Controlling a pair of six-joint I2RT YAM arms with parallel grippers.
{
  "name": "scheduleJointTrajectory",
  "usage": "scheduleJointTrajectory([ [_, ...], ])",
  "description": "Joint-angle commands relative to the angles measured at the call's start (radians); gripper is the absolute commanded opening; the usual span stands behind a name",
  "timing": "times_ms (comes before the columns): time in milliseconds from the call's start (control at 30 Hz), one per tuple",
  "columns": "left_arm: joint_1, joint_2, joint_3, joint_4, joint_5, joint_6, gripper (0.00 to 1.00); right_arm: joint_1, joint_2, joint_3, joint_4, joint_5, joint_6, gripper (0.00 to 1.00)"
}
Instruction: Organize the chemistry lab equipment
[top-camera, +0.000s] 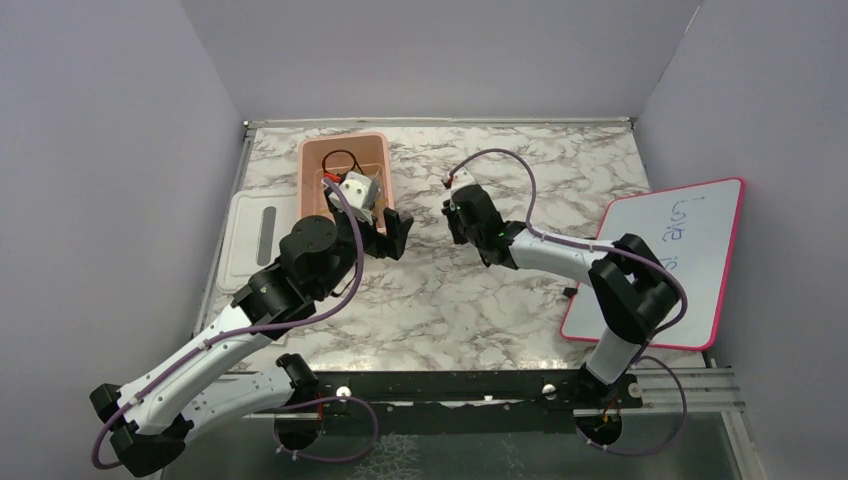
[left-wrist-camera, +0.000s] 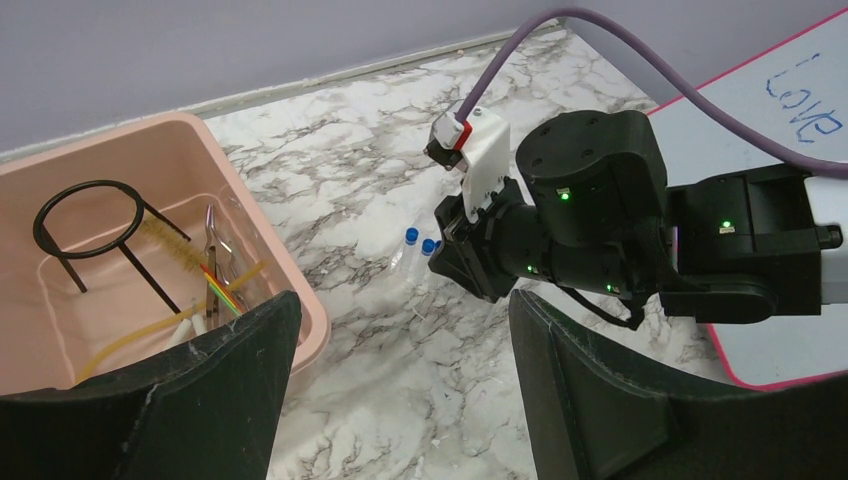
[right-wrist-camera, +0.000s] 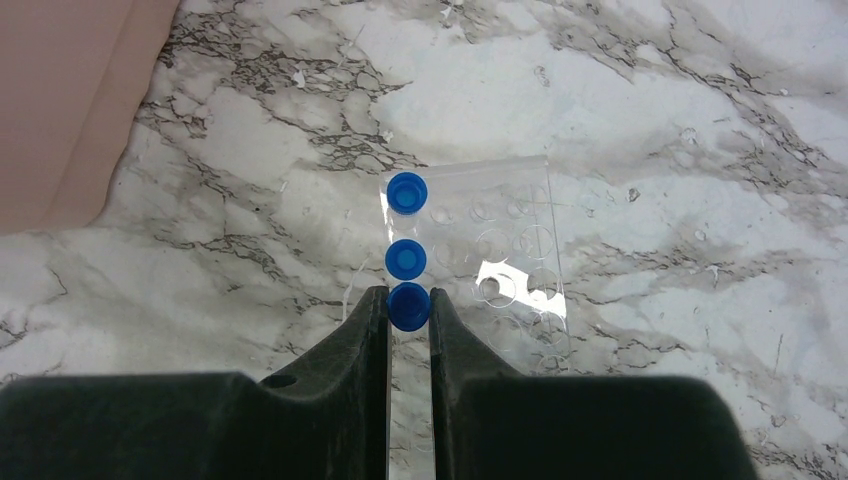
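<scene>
holding: right gripper (right-wrist-camera: 408, 298), jaws narrow, pinched on the nearest cap of three blue-capped tubes (right-wrist-camera: 405, 258) in a clear rack (right-wrist-camera: 510, 260), on marble table (right-wrist-camera: 650, 120) right of pink tub (left-wrist-camera: 300, 300). left gripper (left-wrist-camera: 402, 310) wide, empty. likely light, slick, brittle; grasp at cap.

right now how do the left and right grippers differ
The left gripper is wide open and empty; the right gripper is closed narrow on a blue-capped vial. Left hangs beside the pink tub; right is at the clear rack. Both are black.
</scene>
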Motion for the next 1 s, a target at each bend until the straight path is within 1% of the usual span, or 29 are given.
scheduleJointTrajectory([
  [0,-0.003,-0.008,-0.004,0.023,-0.003,0.008,0.79,0.015,0.029,-0.005,0.052,0.014,-0.033,0.16],
  [333,-0.002,-0.004,-0.004,0.02,-0.002,0.009,0.79,0.023,0.038,-0.036,0.09,0.031,-0.037,0.19],
  [400,-0.002,-0.004,-0.004,0.02,-0.002,0.009,0.79,0.022,0.031,-0.026,0.069,0.021,-0.01,0.25],
  [533,-0.002,0.001,-0.004,0.014,-0.01,0.012,0.79,0.022,-0.029,-0.037,0.051,0.004,0.031,0.47],
  [633,-0.002,0.017,0.002,0.0,-0.043,0.007,0.81,0.023,-0.091,-0.045,0.04,0.002,0.052,0.53],
  [800,-0.001,0.06,0.024,-0.026,-0.103,-0.018,0.84,0.022,-0.199,-0.038,-0.031,0.024,0.109,0.57],
  [967,0.027,0.159,0.118,-0.118,-0.145,-0.071,0.83,0.021,-0.327,-0.069,-0.108,0.016,0.209,0.57],
])
